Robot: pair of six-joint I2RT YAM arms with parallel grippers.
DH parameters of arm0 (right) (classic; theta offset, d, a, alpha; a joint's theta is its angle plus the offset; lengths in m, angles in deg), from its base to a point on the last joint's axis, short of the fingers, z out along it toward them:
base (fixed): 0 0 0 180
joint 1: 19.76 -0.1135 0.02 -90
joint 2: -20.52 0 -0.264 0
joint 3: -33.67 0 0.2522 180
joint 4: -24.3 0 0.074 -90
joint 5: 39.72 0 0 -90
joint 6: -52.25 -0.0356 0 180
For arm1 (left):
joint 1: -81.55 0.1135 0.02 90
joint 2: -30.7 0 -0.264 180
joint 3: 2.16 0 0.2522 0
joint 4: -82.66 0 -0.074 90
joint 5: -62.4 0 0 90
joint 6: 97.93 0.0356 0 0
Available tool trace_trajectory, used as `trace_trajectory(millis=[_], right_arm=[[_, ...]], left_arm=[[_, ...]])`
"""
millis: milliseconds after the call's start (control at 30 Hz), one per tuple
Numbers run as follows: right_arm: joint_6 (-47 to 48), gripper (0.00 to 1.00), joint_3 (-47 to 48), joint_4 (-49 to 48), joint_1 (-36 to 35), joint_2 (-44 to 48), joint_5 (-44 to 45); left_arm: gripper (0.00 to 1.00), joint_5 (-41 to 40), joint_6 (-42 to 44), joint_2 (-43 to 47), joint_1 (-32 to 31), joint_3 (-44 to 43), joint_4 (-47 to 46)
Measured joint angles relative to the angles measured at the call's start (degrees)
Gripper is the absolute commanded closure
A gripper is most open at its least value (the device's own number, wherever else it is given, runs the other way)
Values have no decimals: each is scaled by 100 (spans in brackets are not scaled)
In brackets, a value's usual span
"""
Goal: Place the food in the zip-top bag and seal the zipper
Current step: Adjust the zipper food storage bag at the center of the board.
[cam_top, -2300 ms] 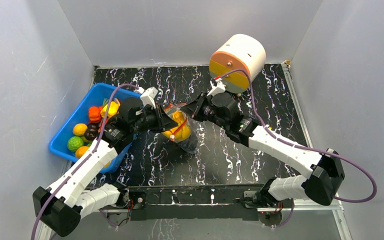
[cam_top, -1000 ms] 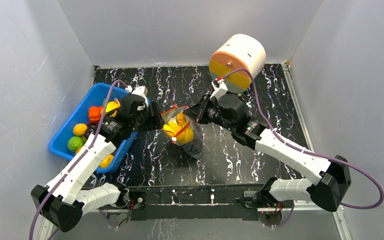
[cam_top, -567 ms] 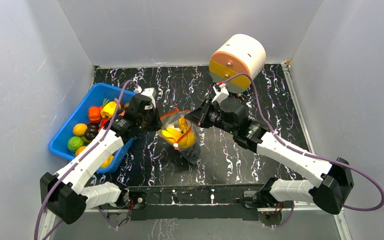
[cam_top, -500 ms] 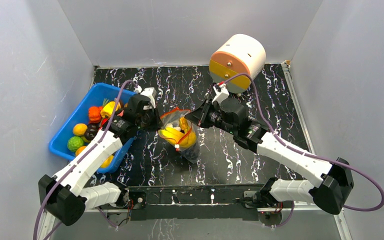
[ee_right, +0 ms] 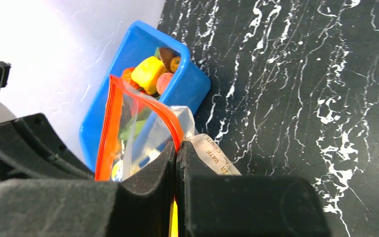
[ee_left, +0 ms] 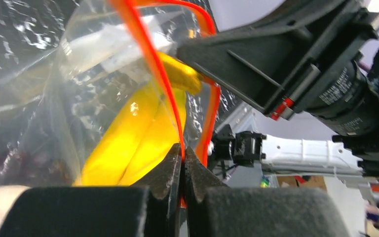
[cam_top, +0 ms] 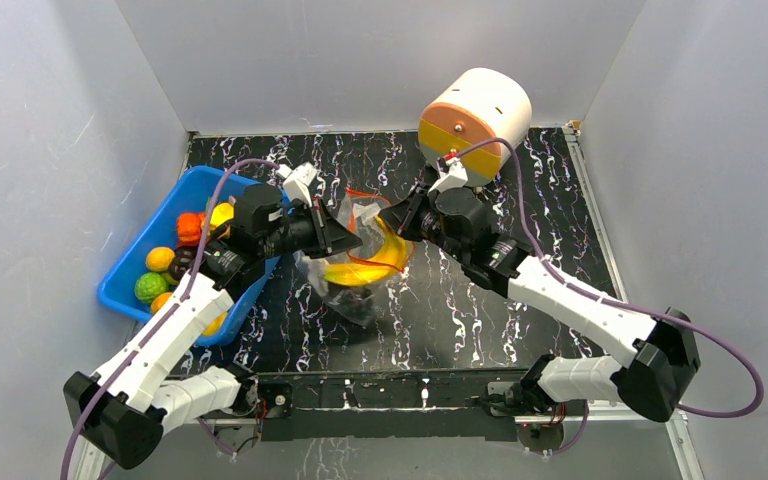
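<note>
left gripper (ee_left: pixel 182 153) pinches the zipper (ee_left: pixel 145 49) at the left end of the zip-top bag (cam_top: pixel 345 290), right gripper (ee_right: pixel 176 148) pinches its right end; the mouth gapes between them.

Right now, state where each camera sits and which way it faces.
Top external: above and behind, looking down on the left arm, right arm, zip-top bag and blue bin.
Left wrist: faces right past the left gripper, shut on the zipper, toward the right arm.
Right wrist: faces left past the right gripper toward the blue bin.
Both wrist views share the zipper.
</note>
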Motion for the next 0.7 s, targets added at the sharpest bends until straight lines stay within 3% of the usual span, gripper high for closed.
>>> trace_trajectory(millis=[200,367,700], right_arm=[[-4,100,114,-15,-4,-297,378],[-236,100,118,-304,-9,-549,166],[603,100,538,861,-83,-146,675]], left_arm=[[100,767,-144,-262,-24,260,-518],[100,953,22,-527,-61,437,-684],[100,-457,649,-638,-59,116,396]])
